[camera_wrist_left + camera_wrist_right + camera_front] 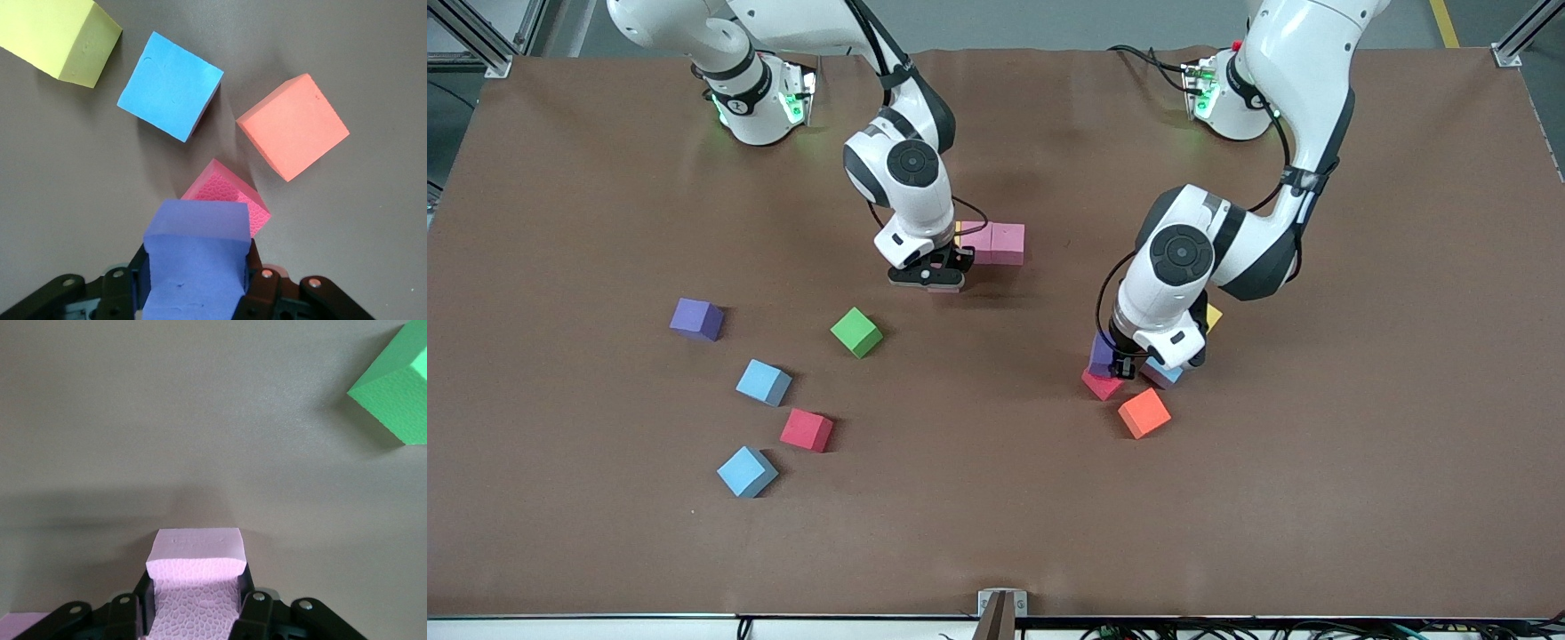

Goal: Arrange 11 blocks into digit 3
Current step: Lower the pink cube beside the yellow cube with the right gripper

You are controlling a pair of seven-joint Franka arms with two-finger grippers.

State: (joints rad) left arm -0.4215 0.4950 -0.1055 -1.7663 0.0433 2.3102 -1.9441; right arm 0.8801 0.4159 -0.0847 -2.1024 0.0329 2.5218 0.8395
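My right gripper (930,277) (195,603) is shut on a pink block (195,570), low over the table beside a row of two pink blocks (996,243). A yellow sliver (958,229) shows at that row's end. My left gripper (1117,363) (195,283) is shut on a purple block (197,257) (1101,354), just above a red block (230,193) (1103,385). Around it lie a light blue block (170,85) (1164,374), an orange block (293,127) (1144,412) and a yellow block (57,37) (1213,316), mostly hidden by the arm in the front view.
Loose blocks lie toward the right arm's end: purple (696,318), green (856,332) (393,393), light blue (763,382), red (807,430) and another light blue (746,471). The brown table (996,533) is bare along the edge nearest the front camera.
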